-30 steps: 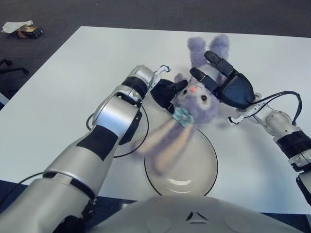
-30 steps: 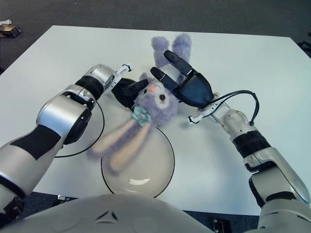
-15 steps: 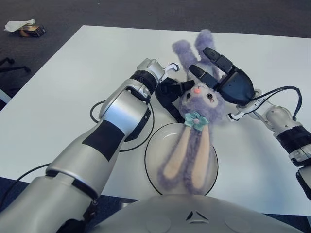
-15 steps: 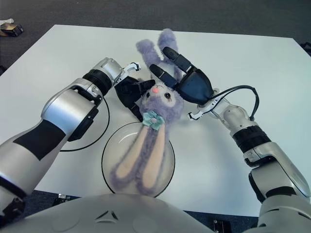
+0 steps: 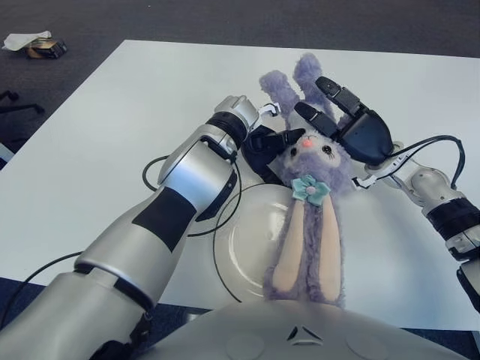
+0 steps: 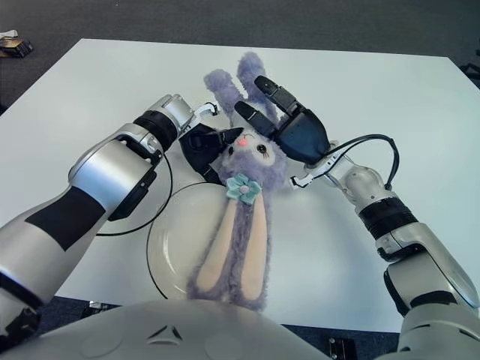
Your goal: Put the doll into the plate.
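A purple plush rabbit doll [image 5: 315, 159] with a teal bow is held head-down between my two hands, legs pointing to the far side of the table. Its long ears [image 5: 304, 251] trail toward me across the right part of the clear glass plate [image 5: 238, 244]. My left hand [image 5: 268, 146] grips the doll's left side with curled black fingers. From the right, my right hand [image 5: 351, 129] presses its palm on the head and body, fingers stretched along the doll.
A black cable loop [image 5: 154, 174] lies on the white table [image 5: 112, 112] left of the plate, under my left forearm. Another cable [image 5: 442, 142] arcs from my right wrist. A small box [image 5: 41, 46] lies on the dark floor at the far left.
The doll's ears have swung to the right and now hang straight toward me. The doll's head and both hands have shifted slightly. The plate shows a little further left.
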Robot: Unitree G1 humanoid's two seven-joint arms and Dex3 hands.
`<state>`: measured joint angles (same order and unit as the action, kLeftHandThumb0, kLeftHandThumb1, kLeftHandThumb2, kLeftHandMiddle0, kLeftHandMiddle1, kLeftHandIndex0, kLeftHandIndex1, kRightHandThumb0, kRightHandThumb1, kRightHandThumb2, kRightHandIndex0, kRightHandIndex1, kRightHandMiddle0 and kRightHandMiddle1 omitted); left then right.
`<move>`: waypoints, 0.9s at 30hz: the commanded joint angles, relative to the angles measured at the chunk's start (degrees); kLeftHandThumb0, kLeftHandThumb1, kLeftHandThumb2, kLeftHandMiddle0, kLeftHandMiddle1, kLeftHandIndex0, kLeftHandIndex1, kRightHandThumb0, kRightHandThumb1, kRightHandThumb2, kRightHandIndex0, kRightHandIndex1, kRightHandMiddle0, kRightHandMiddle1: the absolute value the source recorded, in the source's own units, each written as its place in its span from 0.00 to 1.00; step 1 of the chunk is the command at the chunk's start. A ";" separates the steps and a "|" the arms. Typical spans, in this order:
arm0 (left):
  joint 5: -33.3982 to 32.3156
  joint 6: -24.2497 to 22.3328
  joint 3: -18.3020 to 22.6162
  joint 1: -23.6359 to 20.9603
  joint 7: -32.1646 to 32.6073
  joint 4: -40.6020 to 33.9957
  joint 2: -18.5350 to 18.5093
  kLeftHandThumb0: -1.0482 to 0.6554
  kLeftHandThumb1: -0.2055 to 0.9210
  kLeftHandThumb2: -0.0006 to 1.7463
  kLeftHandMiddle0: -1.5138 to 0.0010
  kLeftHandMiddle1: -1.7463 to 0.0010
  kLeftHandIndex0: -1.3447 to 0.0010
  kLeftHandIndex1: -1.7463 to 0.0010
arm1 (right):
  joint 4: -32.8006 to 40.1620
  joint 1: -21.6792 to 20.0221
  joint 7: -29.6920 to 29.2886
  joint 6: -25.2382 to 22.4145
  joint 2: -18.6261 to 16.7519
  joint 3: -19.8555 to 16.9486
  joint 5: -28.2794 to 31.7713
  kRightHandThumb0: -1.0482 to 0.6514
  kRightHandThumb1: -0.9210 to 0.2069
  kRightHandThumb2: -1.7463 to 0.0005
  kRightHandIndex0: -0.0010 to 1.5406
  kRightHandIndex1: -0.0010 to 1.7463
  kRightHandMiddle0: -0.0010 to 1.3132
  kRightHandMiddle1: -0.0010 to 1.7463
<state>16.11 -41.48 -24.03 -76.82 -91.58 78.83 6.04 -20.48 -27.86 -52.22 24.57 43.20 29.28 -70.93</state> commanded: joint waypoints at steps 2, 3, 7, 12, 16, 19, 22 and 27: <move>3.38 2.43 -2.71 -2.63 1.93 -1.00 0.81 0.41 0.93 0.36 0.30 0.00 0.83 0.00 | -0.24 0.37 -1.09 0.09 -0.91 -1.00 1.71 0.24 0.00 0.58 0.03 0.70 0.00 0.73; 3.19 2.57 -1.75 -1.18 7.45 -1.49 0.75 0.41 0.93 0.36 0.29 0.00 0.82 0.00 | -0.74 0.33 -2.44 0.50 -1.37 -1.22 2.21 0.27 0.00 0.60 0.05 0.76 0.03 0.79; 0.01 0.23 3.49 2.71 21.17 -2.69 1.11 0.40 0.82 0.46 0.26 0.00 0.76 0.00 | -2.55 -0.01 -5.41 3.03 -2.74 -1.88 4.68 0.38 0.06 0.62 0.27 0.95 0.16 0.96; -2.94 -1.33 7.68 2.54 27.63 -3.64 1.30 0.38 0.68 0.57 0.23 0.00 0.68 0.00 | -4.00 -0.42 -6.16 5.65 -3.52 -2.37 6.93 0.57 0.42 0.33 0.35 0.99 0.26 0.99; -5.02 -0.49 10.30 3.18 31.57 -4.56 1.00 0.37 0.62 0.63 0.20 0.00 0.64 0.00 | -4.82 0.16 -3.73 8.68 -3.67 -3.72 11.17 0.61 0.53 0.25 0.40 0.97 0.31 1.00; -5.95 0.07 11.30 3.90 32.84 -5.07 0.62 0.36 0.60 0.64 0.18 0.00 0.63 0.00 | -4.99 0.80 -1.60 10.11 -3.52 -4.60 13.54 0.61 0.58 0.22 0.43 0.96 0.33 1.00; -6.69 0.58 12.29 3.95 34.22 -5.84 -0.01 0.36 0.60 0.65 0.18 0.00 0.63 0.00 | -5.24 1.77 2.28 12.00 -3.09 -5.75 17.30 0.61 0.60 0.20 0.45 0.95 0.34 1.00; -7.85 1.34 13.91 4.28 38.28 -6.66 -0.31 0.36 0.59 0.66 0.19 0.00 0.62 0.00 | -5.46 2.93 7.64 13.94 -3.69 -7.97 22.67 0.62 0.66 0.17 0.49 0.94 0.37 1.00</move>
<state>9.11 -40.94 -11.24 -73.20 -56.36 73.10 6.69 -25.41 -26.39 -47.29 37.01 39.76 23.00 -51.78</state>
